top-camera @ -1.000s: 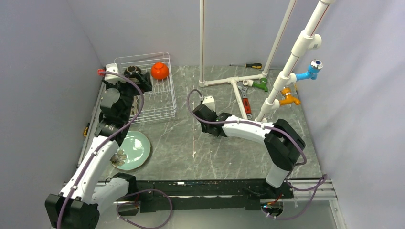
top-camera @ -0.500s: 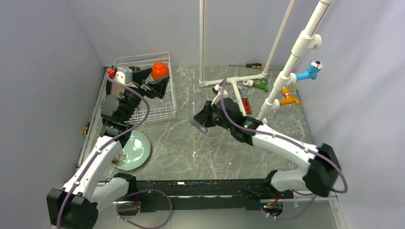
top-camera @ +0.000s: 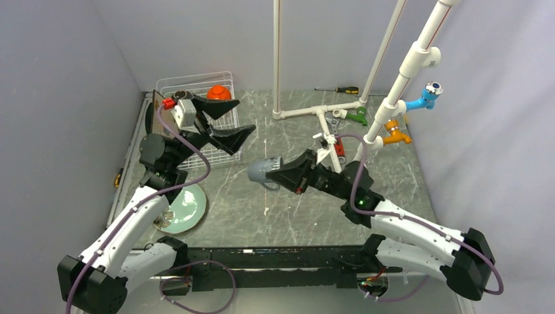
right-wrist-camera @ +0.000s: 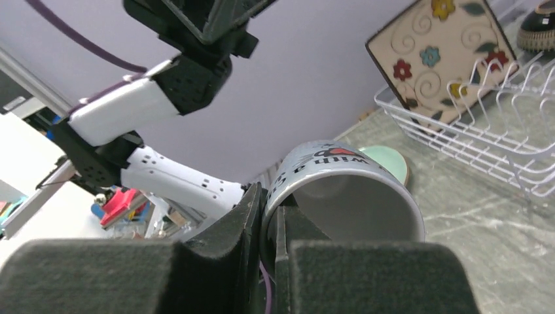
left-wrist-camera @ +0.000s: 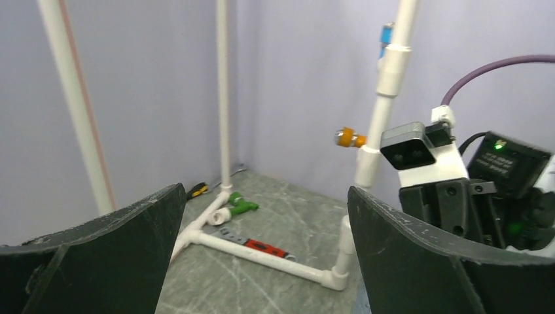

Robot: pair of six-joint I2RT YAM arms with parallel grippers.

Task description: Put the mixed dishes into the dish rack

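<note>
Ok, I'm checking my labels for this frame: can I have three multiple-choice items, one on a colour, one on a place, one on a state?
1. The bowl in the white wire dish rack is: A orange; B blue; C white.
2. The pale green round plate lies: A in the rack; B flat on the grey marbled table; C on a bowl.
3. The right gripper is: A open, empty; B shut on the grey printed mug's rim; C out of view.
Answers: A, the orange bowl sits at the rack's far end; B, it lies outside the rack; B, its fingers pinch the mug's wall.
</note>
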